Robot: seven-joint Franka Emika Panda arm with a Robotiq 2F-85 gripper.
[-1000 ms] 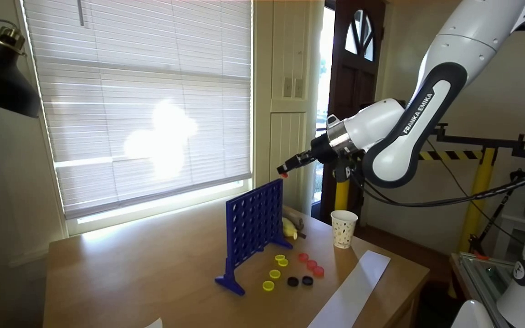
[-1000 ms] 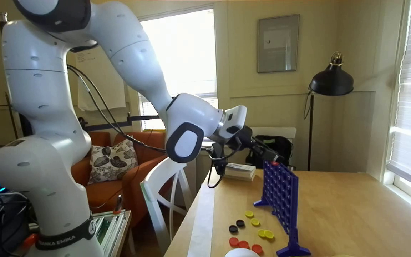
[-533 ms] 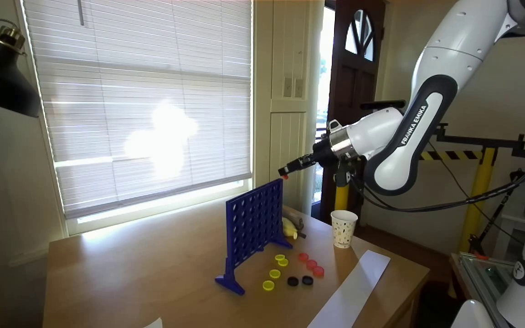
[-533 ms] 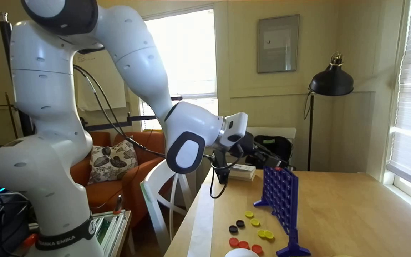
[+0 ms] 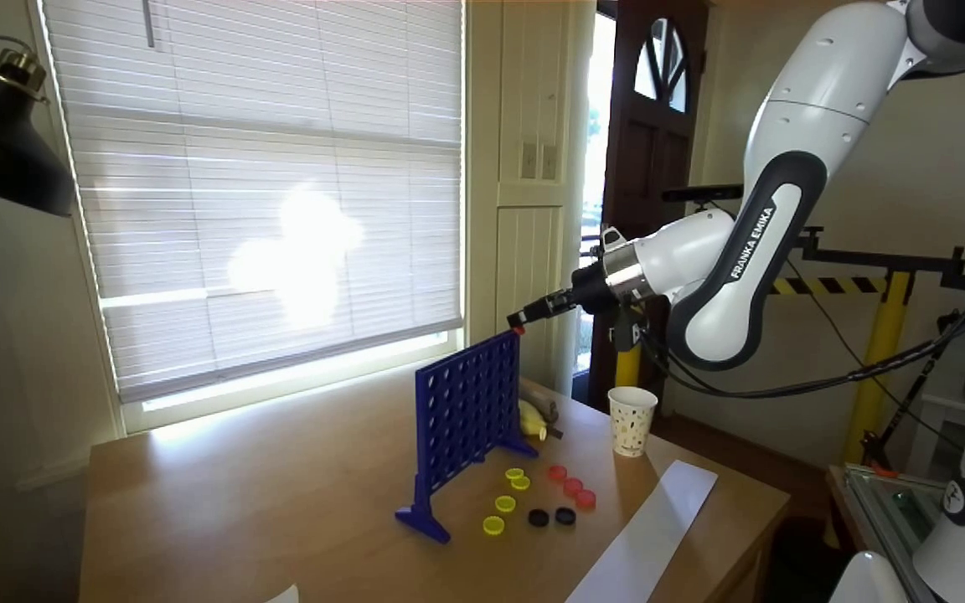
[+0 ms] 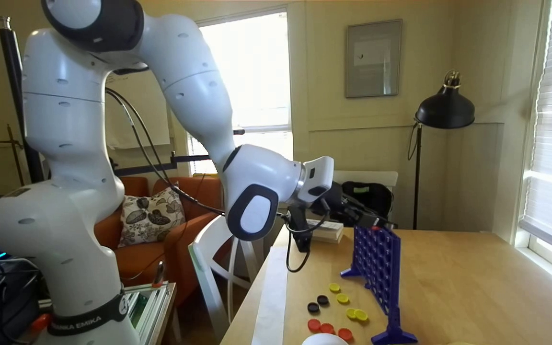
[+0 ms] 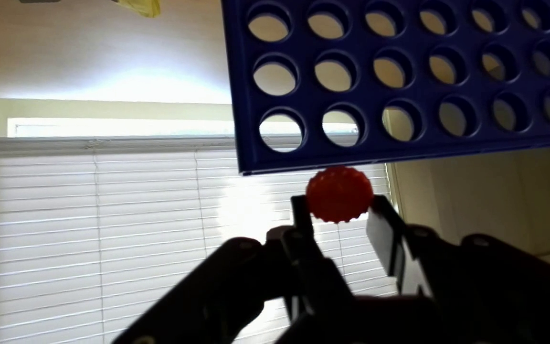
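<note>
my gripper [image 7: 340, 203] grasped a red disc [image 7: 339, 191] at the top edge of the blue grid [image 7: 420, 91]; yellow discs [image 5: 505, 503] lay near its base.

Tbl [image 5: 265, 486], blu grid [image 5: 467, 409], 9 discs [image 5: 539, 517], cup [image 5: 632, 423]

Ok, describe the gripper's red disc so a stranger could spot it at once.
On the wooden table stands a blue grid with round holes. By its top edge, the gripper holds a red disc with a knobbly rim. Three other red discs lie on the table; this one alone is gripped.
</note>
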